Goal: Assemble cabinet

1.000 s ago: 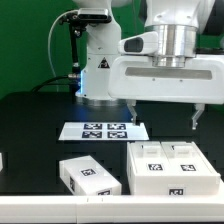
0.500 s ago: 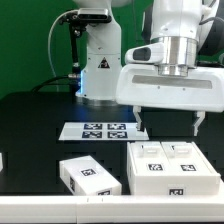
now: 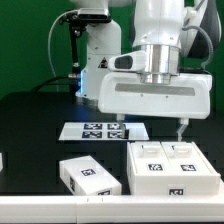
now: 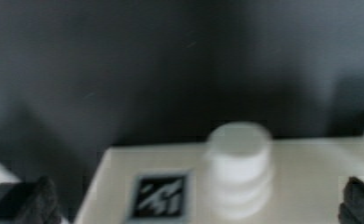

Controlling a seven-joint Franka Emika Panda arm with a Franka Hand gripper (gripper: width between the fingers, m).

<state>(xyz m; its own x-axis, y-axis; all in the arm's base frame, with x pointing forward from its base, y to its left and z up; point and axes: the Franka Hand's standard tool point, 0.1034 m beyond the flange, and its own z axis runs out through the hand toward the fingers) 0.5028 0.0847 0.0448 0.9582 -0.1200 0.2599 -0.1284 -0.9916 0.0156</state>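
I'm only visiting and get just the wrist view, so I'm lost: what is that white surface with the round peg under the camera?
Observer: The exterior view suggests it is the top of the large white plastic cabinet frame.
Operator: Are the fingers touching it?
Observer: No, the open black fingers hang above its far edge, clear of it.
Operator: Anything else nearby?
Observer: A smaller white tagged block lies at the exterior view's left of the cabinet.
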